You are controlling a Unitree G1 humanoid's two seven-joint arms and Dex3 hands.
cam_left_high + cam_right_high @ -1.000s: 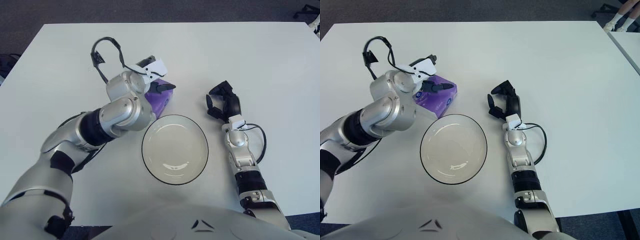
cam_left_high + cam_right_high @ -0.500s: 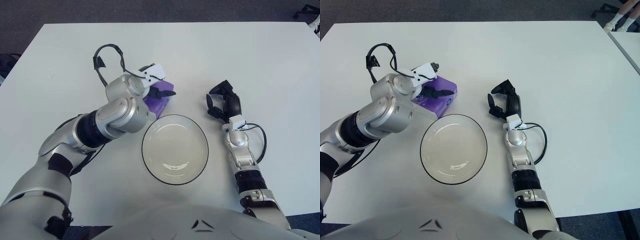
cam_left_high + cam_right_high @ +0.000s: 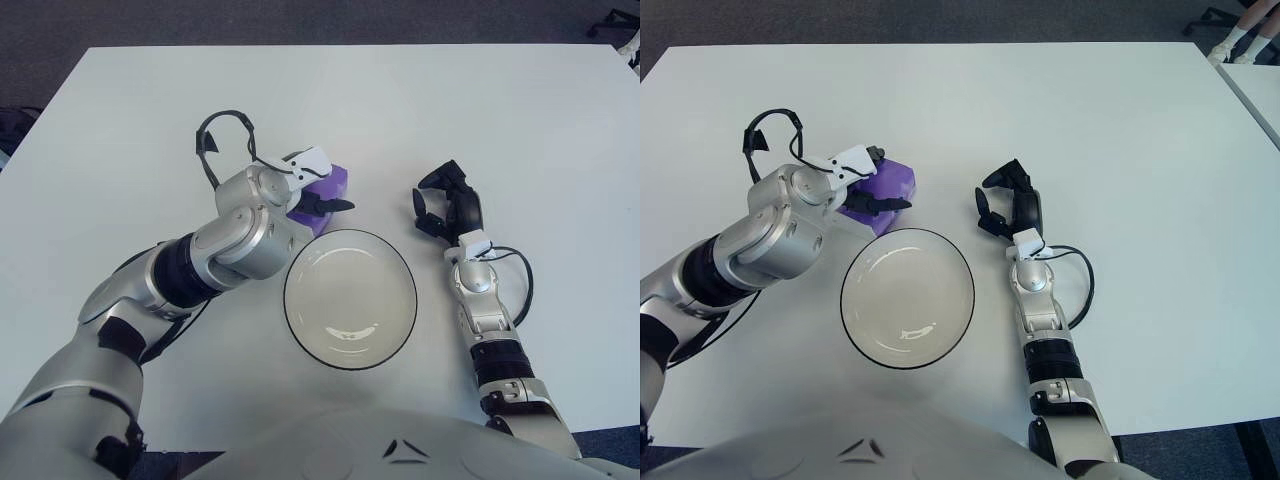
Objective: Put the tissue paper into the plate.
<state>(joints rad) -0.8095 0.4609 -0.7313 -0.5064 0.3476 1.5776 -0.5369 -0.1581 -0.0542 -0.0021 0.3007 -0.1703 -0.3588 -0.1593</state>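
Left hand [image 3: 865, 180] clasping soft, light purple tissue pack [image 3: 887, 184] by sides; right hand [image 3: 1008, 208] curled, idling beside black-rimmed plate [image 3: 965, 268].

A white tabletop [image 3: 1120, 130] fills most of the view. Behind it lies a dark grey carpet floor [image 3: 940, 20]. At the far right stands a second white table [image 3: 1258, 95], with a chair base [image 3: 1212, 15] near it.
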